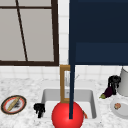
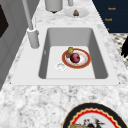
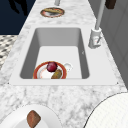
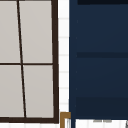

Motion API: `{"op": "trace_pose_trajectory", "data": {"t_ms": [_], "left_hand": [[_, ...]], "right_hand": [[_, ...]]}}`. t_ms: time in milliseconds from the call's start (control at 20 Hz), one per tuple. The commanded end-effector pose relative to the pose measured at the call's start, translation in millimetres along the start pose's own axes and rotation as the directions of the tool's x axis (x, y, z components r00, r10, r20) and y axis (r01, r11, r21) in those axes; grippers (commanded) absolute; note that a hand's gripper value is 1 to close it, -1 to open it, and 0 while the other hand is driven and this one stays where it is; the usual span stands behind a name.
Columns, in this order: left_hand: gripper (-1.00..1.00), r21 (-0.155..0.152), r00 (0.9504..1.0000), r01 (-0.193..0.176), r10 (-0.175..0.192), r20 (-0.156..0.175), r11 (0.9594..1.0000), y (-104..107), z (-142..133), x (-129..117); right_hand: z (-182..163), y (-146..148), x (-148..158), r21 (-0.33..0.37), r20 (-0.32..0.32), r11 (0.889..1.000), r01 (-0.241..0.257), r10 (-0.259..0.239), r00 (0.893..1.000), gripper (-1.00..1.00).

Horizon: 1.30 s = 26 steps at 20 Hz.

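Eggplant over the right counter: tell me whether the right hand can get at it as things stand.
It already has it. In the front view the right hand holds the eggplant by its upper end, in the air. The metal pot stands close on the right and the white plate lies in front, both clear of it.

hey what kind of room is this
Most likely a kitchen: a white sink set in a speckled stone counter, a tall faucet beside it, plates of food, and a dark blue wall cabinet.

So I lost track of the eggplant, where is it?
In the front view, the eggplant is held above the counter right of the sink, in the right hand, beside a white plate.
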State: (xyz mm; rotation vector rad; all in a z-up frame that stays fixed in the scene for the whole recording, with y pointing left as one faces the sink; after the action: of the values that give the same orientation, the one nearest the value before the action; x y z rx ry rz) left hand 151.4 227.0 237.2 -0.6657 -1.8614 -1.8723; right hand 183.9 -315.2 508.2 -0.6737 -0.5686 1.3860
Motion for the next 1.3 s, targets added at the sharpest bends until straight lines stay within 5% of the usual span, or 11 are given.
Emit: {"op": "trace_pose_trajectory", "data": {"t_ms": [0, 1250], "left_hand": [[0.0, 0.0, 1.0, 0.0, 0.0, 0.0, 1.0, 0, 0, 0], [0.0, 0.0, 1.0, 0.0, 0.0, 0.0, 1.0, 0, 0, 0]], "right_hand": [[25, -14, 12, 0.03, -0.008, 0.999, 0.033, -0.033, 0.999, 1.0], [152, -121, 45, 0.072, -0.014, 0.995, 0.069, -0.068, 0.998, 1.0]]}}
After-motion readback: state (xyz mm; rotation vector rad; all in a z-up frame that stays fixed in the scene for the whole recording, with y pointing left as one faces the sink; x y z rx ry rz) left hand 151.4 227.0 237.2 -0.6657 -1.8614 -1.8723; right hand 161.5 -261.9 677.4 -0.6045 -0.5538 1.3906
